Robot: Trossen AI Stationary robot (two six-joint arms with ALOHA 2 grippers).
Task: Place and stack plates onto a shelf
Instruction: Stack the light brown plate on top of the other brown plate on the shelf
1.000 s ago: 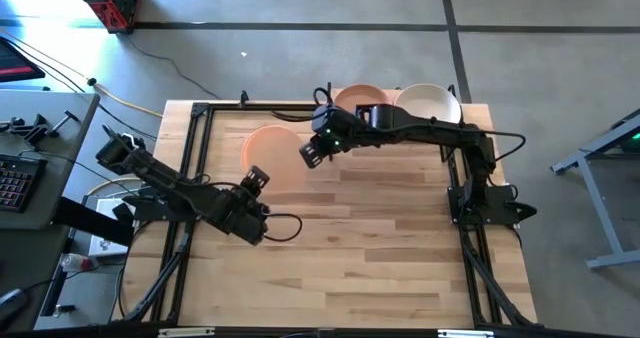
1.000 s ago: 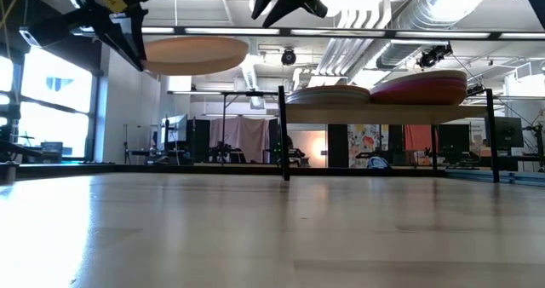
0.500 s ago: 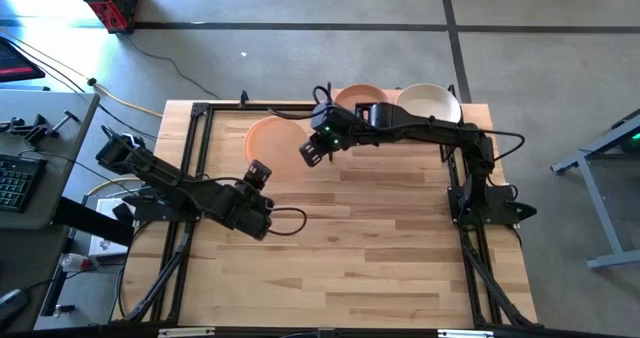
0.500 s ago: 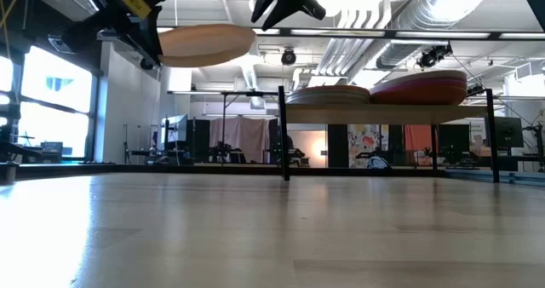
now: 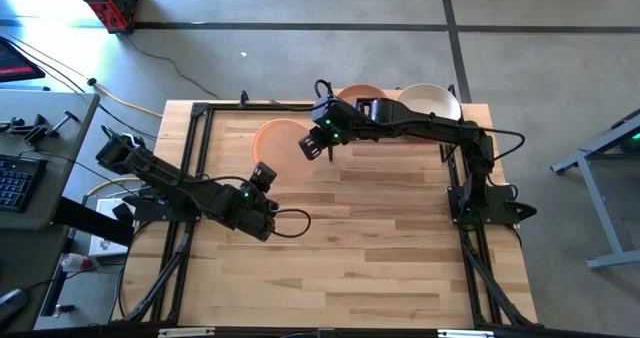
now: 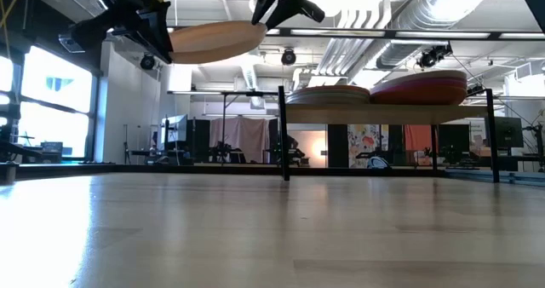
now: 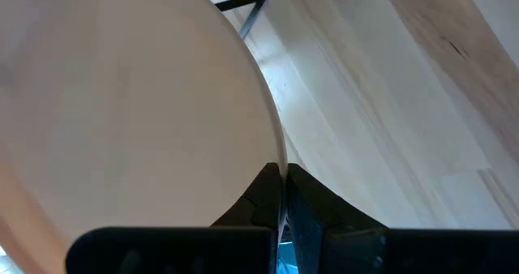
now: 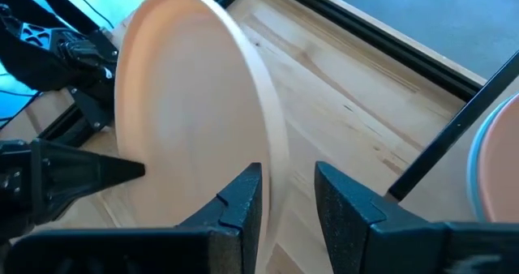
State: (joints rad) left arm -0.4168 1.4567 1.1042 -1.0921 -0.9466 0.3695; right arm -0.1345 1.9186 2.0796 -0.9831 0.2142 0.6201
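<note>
While the shelf (image 6: 387, 113) at the table's far right carries two plate stacks (image 6: 379, 92) whose lower plates are hidden, the left gripper (image 5: 262, 174) pinches the peach plate (image 5: 281, 143) aloft left of it, the right gripper (image 5: 310, 148) spread at its far rim.

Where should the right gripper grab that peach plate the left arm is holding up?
On the free rim facing the shelf, opposite the left gripper. The peach plate hangs tilted in the air, so the open right gripper can straddle its thin edge.
</note>
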